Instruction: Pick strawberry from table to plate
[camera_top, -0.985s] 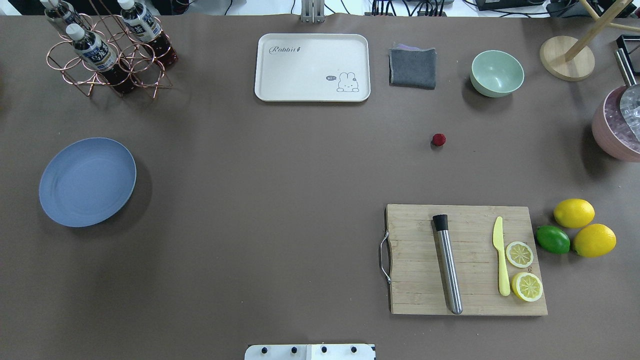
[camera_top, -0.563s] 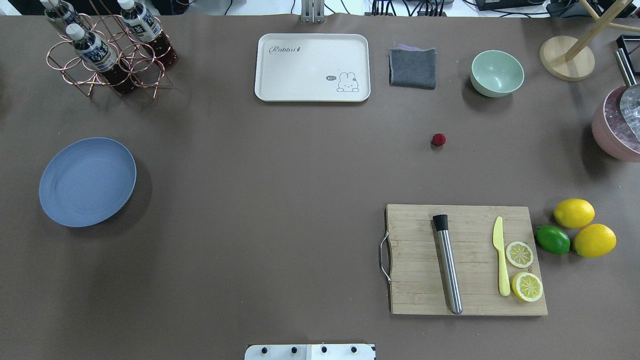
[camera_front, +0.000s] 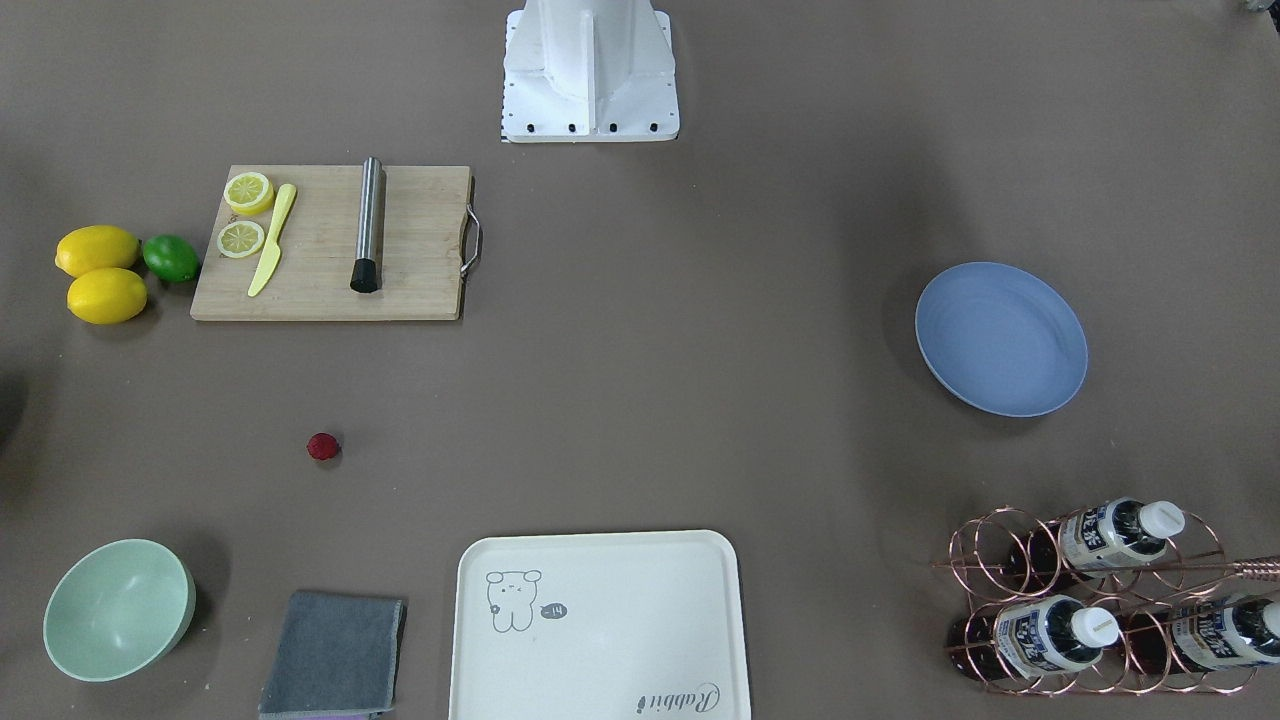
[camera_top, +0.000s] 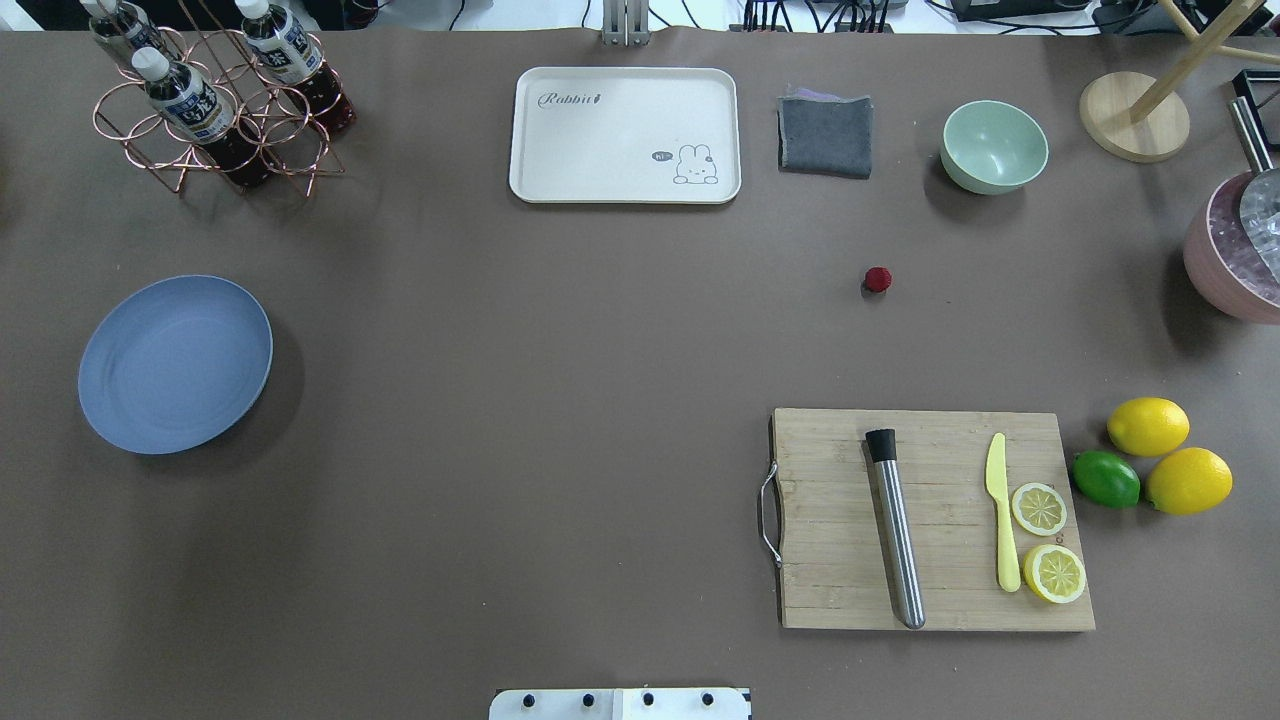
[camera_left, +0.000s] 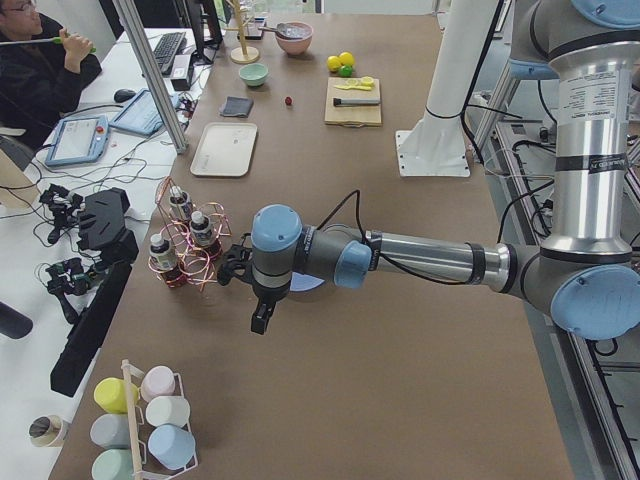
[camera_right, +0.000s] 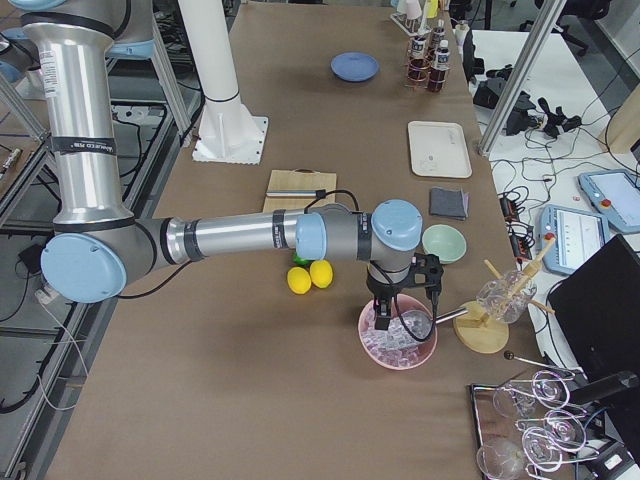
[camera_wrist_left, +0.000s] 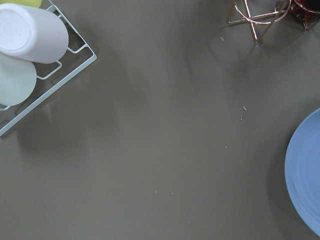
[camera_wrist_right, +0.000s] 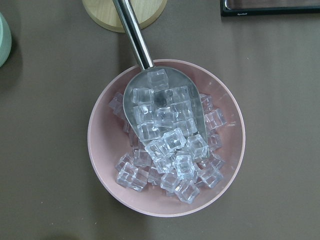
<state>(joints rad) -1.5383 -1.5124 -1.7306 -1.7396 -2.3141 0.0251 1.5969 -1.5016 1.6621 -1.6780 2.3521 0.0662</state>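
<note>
The strawberry (camera_top: 877, 279) (camera_front: 323, 447) (camera_left: 288, 100), a tiny deep-red berry, lies alone on the grey-brown table (camera_top: 560, 350), right of centre in the overhead view. The blue plate (camera_top: 175, 363) (camera_front: 1001, 338) (camera_right: 355, 66) (camera_wrist_left: 306, 175) sits far to the left with nothing on it. My left gripper (camera_left: 262, 318) hangs beside the plate, near the table's left end. Over a pink bowl of ice (camera_wrist_right: 165, 137) at the far right end hovers my right gripper (camera_right: 385, 318). Both grippers show only in the side views, so I cannot tell whether they are open or shut.
A wooden cutting board (camera_top: 830, 520) holds a steel muddler (camera_top: 895, 530), a yellow knife and two lemon slices; lemons (camera_top: 1148, 426) and a lime lie beside it. A cream tray (camera_top: 625, 135), grey cloth (camera_top: 825, 135), green bowl (camera_top: 993, 146) and bottle rack (camera_top: 215, 100) line the far edge. A person (camera_left: 40, 70) sits beyond it.
</note>
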